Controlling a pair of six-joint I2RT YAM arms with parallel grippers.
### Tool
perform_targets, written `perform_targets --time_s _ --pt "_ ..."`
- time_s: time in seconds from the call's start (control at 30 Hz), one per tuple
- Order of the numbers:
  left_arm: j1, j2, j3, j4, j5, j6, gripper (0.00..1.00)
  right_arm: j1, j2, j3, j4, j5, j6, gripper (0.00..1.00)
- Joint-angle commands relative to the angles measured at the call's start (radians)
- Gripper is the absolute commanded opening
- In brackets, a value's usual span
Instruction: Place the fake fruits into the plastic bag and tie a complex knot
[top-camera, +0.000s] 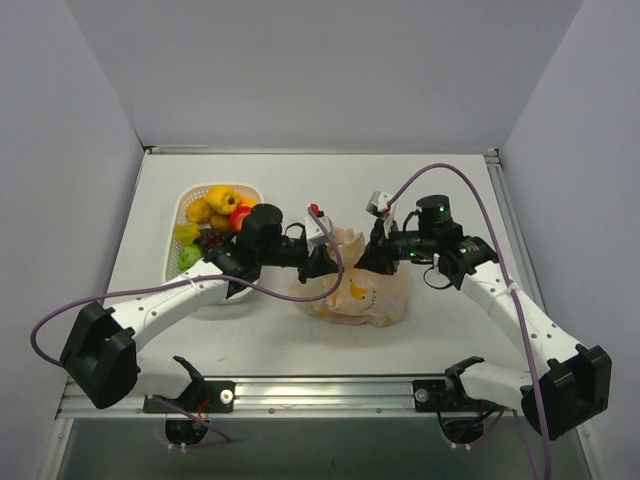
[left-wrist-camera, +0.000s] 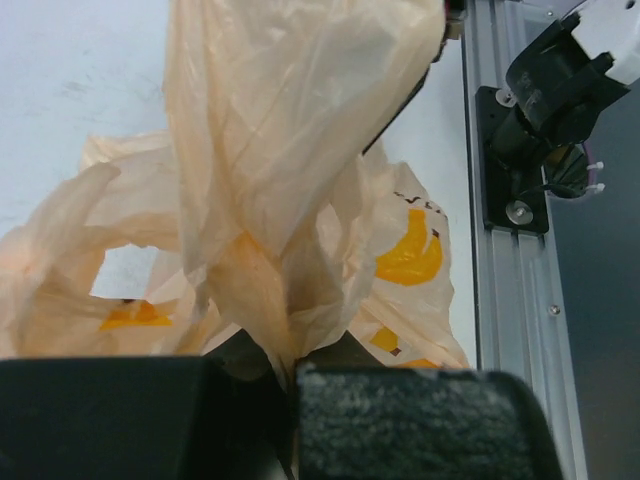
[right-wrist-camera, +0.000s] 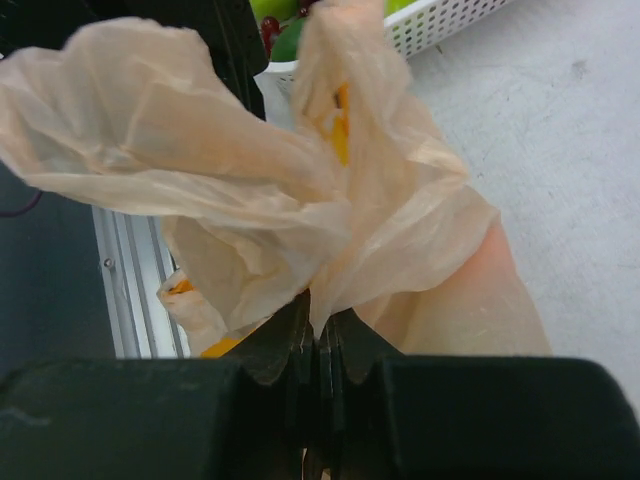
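The plastic bag (top-camera: 352, 290) lies right of the basket (top-camera: 184, 206), which holds the fake fruits (top-camera: 218, 208).

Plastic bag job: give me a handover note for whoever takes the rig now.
Left hand: shut on a fold of the thin translucent pale orange plastic bag.
Right hand: shut on another fold.
Bag lies between the two hands.
Glossy plastic fruits sit in the white lattice basket, left of it.
Done: bag gripped.
Left: tie knot.
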Motion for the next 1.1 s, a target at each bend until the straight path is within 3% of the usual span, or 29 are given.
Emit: perform_targets --time_s 0.0,0.1,0.13,0.23,0.37,0.43,0.5,0.53,0.6,0.63,0.8,0.9,1.0,1.07 --pt "0.001 0.042 0.049 0.088 0.036 0.03 0.0 0.012 -0.021 -0.016 0.054 0.015 0.046 0.0" --pt "0.001 0.072 0.061 0.097 0.062 0.03 0.0 0.008 -0.034 -0.022 -0.001 -0.048 -0.02 0.21" --pt "0.002 0.078 0.062 0.096 0.077 0.042 0.0 0.005 -0.041 -0.028 -0.017 -0.06 -0.048 0.4" --pt "0.001 0.083 0.055 0.117 0.122 0.042 0.0 0.008 -0.086 -0.068 -0.037 -0.103 -0.145 0.64" --pt "-0.001 0.101 0.068 0.122 0.194 0.034 0.0 0.02 -0.098 -0.079 -0.057 -0.125 -0.212 0.72" --pt "-0.014 0.109 0.078 0.1 0.244 0.076 0.02 0.022 -0.077 -0.057 -0.046 -0.131 -0.202 0.67" --pt "-0.022 0.132 0.091 0.09 0.289 0.079 0.06 0.022 -0.044 -0.04 -0.026 -0.129 -0.179 0.52" --pt "-0.022 0.14 0.113 0.055 0.325 0.096 0.07 0.022 -0.034 -0.025 -0.026 -0.129 -0.18 0.37" --pt "-0.024 0.151 0.137 -0.004 0.329 0.131 0.11 0.014 -0.018 -0.019 -0.028 -0.128 -0.183 0.18" --pt "-0.019 0.146 0.144 -0.059 0.326 0.178 0.14 0.012 -0.021 -0.02 -0.028 -0.129 -0.192 0.0" --pt "0.045 0.054 0.129 -0.223 0.3 0.268 0.42 -0.02 -0.052 -0.043 -0.035 -0.119 -0.203 0.0" --pt "0.073 -0.007 0.102 -0.257 0.284 0.254 0.49 -0.026 -0.061 -0.051 -0.041 -0.119 -0.209 0.0" --pt "0.087 -0.047 0.094 -0.243 0.268 0.219 0.49 -0.026 -0.061 -0.051 -0.047 -0.12 -0.208 0.0" --pt "0.088 -0.053 0.092 -0.19 0.261 0.19 0.4 -0.023 -0.058 -0.048 -0.052 -0.122 -0.205 0.0"
